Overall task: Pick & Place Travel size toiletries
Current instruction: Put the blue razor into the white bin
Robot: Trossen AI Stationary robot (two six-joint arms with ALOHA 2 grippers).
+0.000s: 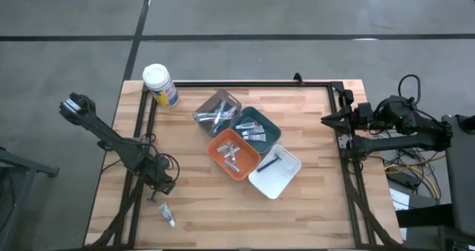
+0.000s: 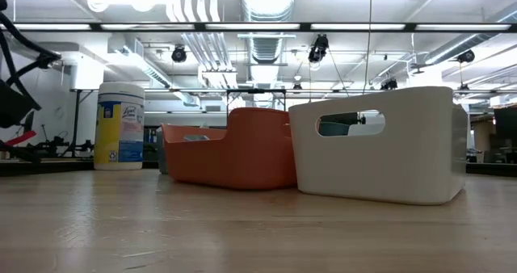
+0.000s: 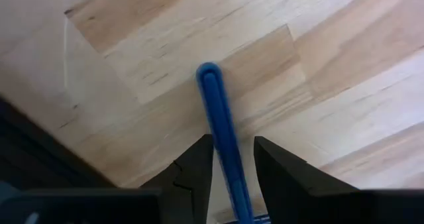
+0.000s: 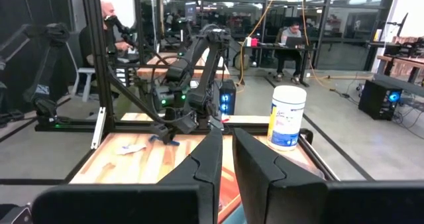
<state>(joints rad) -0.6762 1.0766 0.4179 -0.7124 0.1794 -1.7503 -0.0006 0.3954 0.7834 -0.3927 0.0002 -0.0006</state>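
My left gripper (image 1: 159, 186) hangs low over the table's left near part, open around a thin blue stick (image 3: 217, 108); from the right wrist view it shows far off (image 4: 165, 136). A small white tube (image 1: 167, 214) lies flat on the wood just nearer than it. More small toiletries lie in the clear tray (image 1: 217, 111), teal tray (image 1: 254, 128), orange tray (image 1: 233, 154) and white tray (image 1: 274, 169). My right gripper (image 1: 326, 119) waits shut over the table's right part. My left gripper has its two fingers (image 3: 199, 164) either side of the blue stick's lower stretch (image 3: 230, 154). The stick's rounded end (image 3: 208, 70) shows past the open fingers' tips, against the wood. I cannot tell whether that end touches the table.
A white-lidded canister (image 1: 159, 84) stands at the far left corner. The four trays cluster mid-table; in the low view the orange (image 2: 230, 156) and white (image 2: 380, 144) ones stand in front. A black frame (image 1: 245, 82) rims the table. People sit in the room beyond.
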